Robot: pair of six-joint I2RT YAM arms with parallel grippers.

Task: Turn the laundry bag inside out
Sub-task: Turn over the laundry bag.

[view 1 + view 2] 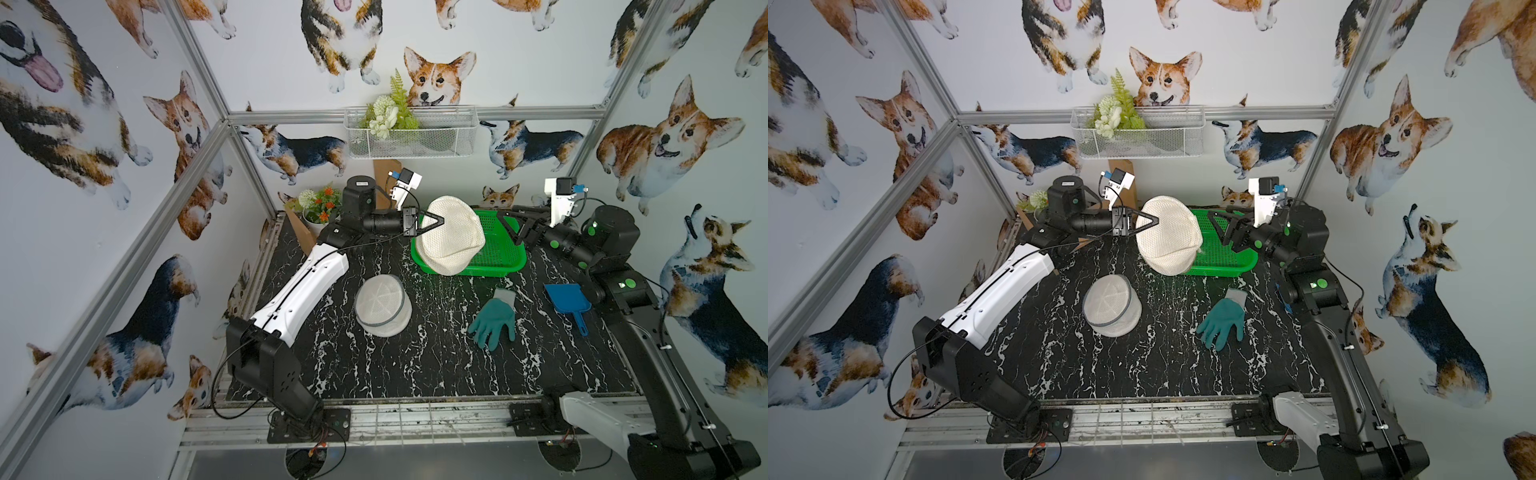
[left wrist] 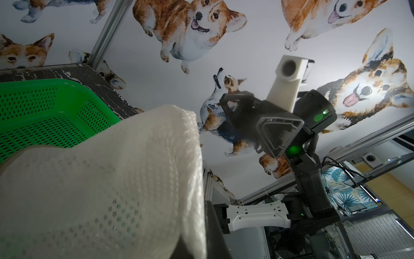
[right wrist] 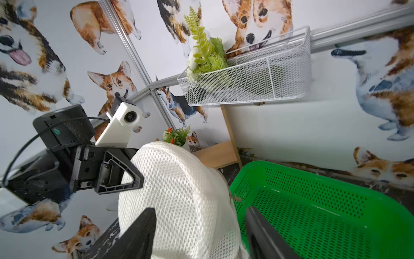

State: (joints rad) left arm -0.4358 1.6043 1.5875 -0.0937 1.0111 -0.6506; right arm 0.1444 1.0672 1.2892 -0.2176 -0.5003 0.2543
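Observation:
The laundry bag is a cream mesh pouch, held up in the air over the left end of the green basket. My left gripper is shut on the bag's upper left edge. In the left wrist view the mesh hides most of its jaws. My right gripper hangs over the basket just right of the bag, open and apart from it. In the right wrist view the bag shows between its spread fingers.
A second round mesh bag with a grey rim lies mid-table. A teal glove and a blue dustpan lie to the right. A flowerpot stands at the back left, and a wire basket hangs on the back wall.

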